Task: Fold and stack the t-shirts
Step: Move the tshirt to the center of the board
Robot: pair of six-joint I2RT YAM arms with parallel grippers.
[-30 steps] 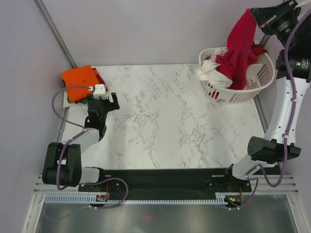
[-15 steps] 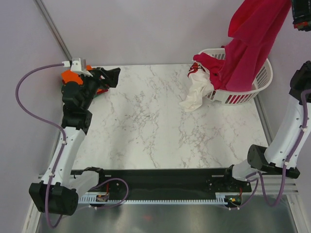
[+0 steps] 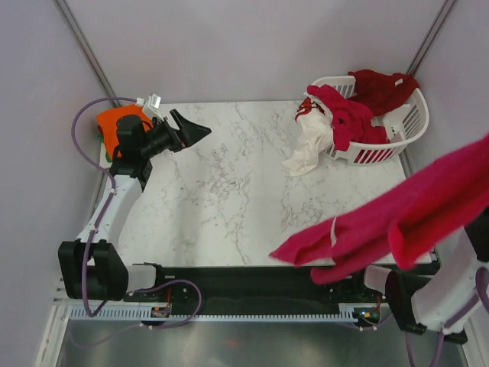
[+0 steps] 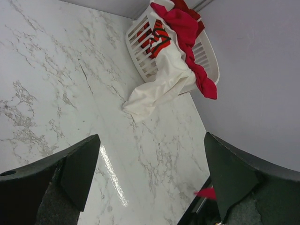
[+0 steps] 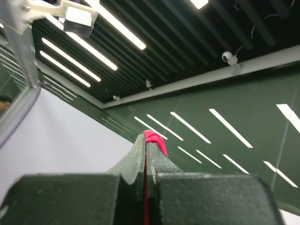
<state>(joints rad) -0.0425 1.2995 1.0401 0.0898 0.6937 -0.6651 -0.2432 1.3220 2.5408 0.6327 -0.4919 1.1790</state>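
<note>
Aloft, the magenta t-shirt (image 3: 405, 218) trailed leftward from the right tool (image 5: 145, 143) pinching it, well apart from the spread left tool (image 3: 189, 128).

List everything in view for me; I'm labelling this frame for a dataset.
magenta-red t-shirt: one, magenta-red, held in the air across the near right
white t-shirt: one, white with red print, draped from the basket rim onto the table
red t-shirts: at least two, red and dark red, in the basket
orange t-shirt: one, orange, far left corner, partly behind the left arm
basket: one, white slatted, far right corner
table: one, white marble
left end effector: one, black, open, raised above the table
right end effector: one, dark, shut on the magenta-red t-shirt
</note>
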